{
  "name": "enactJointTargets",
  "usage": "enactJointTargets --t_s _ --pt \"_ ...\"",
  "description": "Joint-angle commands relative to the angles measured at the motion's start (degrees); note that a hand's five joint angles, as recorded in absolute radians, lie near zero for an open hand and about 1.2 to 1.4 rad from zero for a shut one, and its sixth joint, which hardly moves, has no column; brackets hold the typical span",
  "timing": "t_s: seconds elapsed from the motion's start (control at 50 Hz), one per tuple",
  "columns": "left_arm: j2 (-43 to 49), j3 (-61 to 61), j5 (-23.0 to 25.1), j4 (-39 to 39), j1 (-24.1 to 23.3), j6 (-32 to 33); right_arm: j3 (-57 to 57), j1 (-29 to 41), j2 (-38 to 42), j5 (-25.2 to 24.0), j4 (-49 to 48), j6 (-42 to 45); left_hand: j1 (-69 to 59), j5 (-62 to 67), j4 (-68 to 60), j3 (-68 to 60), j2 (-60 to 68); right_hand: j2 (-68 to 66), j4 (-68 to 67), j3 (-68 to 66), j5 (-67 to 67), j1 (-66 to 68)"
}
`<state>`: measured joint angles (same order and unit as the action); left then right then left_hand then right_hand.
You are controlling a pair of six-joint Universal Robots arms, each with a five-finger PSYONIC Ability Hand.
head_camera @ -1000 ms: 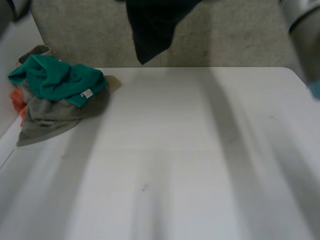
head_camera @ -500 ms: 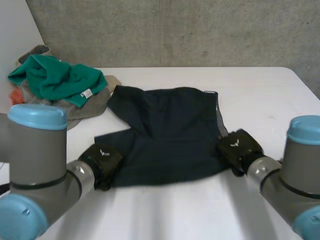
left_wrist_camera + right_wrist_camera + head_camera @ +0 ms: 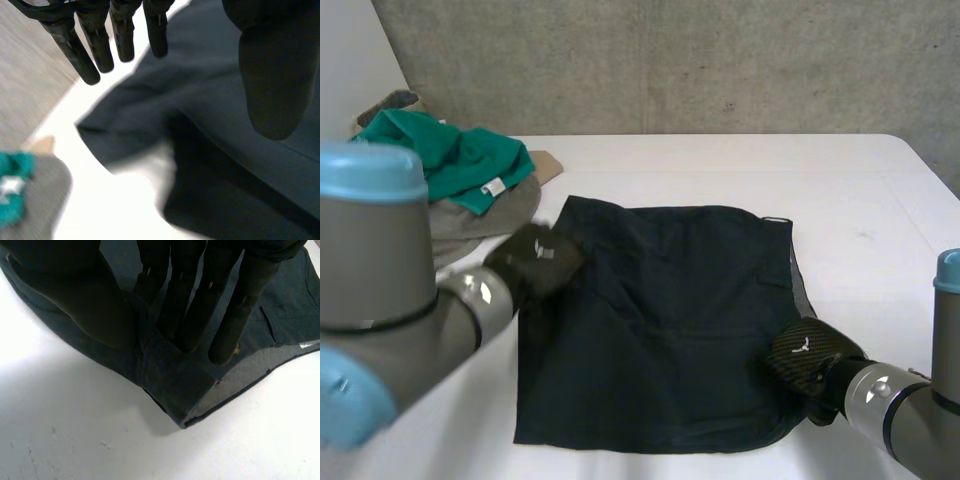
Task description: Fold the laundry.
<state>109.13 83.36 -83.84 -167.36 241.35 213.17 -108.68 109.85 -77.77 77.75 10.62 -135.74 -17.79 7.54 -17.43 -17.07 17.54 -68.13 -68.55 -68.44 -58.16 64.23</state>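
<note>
A clothes pile (image 3: 440, 180) blocks the far left corner; bare surface (image 3: 860, 200) lies open beyond and right of the dark garment (image 3: 660, 320).

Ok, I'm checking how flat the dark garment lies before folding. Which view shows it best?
The head view: the whole dark garment lies spread on the table, its outline almost complete. The left wrist view gives a rumpled corner beyond the left hand; the right wrist view, a turned-over edge under the right hand.

Readable text: none | green garment (image 3: 440, 160): small white tag (image 3: 495, 186) on its tabletop-side edge, print too small to read | left hand (image 3: 532, 265), beside that garment: pale emblem (image 3: 542, 250), no letters | right hand (image 3: 810, 365): like emblem
</note>
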Motion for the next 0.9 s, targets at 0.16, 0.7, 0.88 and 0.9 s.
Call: enactJointTargets --t_s 0.16,0.7,0.88,0.9 --pt "29.7 -37.9 9.0 7.8 4.8 14.5 -1.0 1.2 1.7 1.6 -3.7 -2.7 -17.0 17.2 -17.3 -17.7 17.2 -11.9 -11.4 -11.6 -11.8 15.8" --pt "33.0 -38.5 -9.8 11.0 4.5 14.6 -2.1 0.6 1.2 1.7 -5.2 -2.7 -62.2 62.5 -62.6 -62.9 62.5 -11.9 -11.4 -11.6 -11.8 15.8" --pt "31.1 -33.8 -16.0 9.2 3.5 16.7 -2.1 2.4 0.7 2.1 -4.7 -3.0 -62.2 62.5 -62.6 -62.9 62.5 -11.9 -11.4 -11.6 -11.8 15.8" --pt "30.6 -33.9 -15.9 9.1 3.3 16.0 -2.1 2.6 0.4 2.2 -4.6 -3.0 -51.9 52.2 -52.3 -52.6 52.2 -11.9 -11.4 -11.6 -11.8 15.8"
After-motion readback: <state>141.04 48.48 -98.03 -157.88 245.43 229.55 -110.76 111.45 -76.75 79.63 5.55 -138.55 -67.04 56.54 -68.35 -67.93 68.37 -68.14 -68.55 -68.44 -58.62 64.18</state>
